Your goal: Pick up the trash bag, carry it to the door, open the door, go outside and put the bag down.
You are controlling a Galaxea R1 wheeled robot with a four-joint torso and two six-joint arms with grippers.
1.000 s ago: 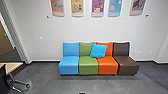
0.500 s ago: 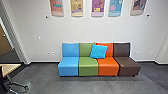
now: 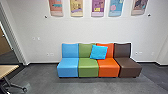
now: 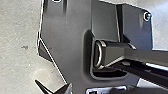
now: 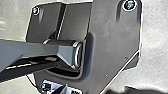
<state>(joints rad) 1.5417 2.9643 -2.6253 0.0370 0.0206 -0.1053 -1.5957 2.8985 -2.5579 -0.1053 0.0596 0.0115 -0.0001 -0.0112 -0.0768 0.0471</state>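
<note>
Where the wall [image 3: 75, 30] ends, far left: a door frame [image 3: 13, 37], with a brown door [image 3: 3, 45] beyond it
Desk: a pale wooden top [image 3: 7, 71] at the left edge, a wheeled leg [image 3: 18, 87] below it
Seats, left to right: blue [image 3: 67, 67], green [image 3: 88, 68], orange [image 3: 108, 68], brown [image 3: 130, 68], side by side along the wall
Cushion: a bright blue square [image 3: 99, 52], tilted, leaning where the green and orange backs meet
Posters: five above the seats, pinkish [image 3: 56, 7], tan [image 3: 76, 7], purple [image 3: 97, 7], blue [image 3: 115, 7] and brownish [image 3: 139, 7]
Floor: dark grey [image 3: 50, 86]
Left claw: cannot tell whether apart or together
Right claw: cannot tell either
Trash bag: cannot tell where it is
</note>
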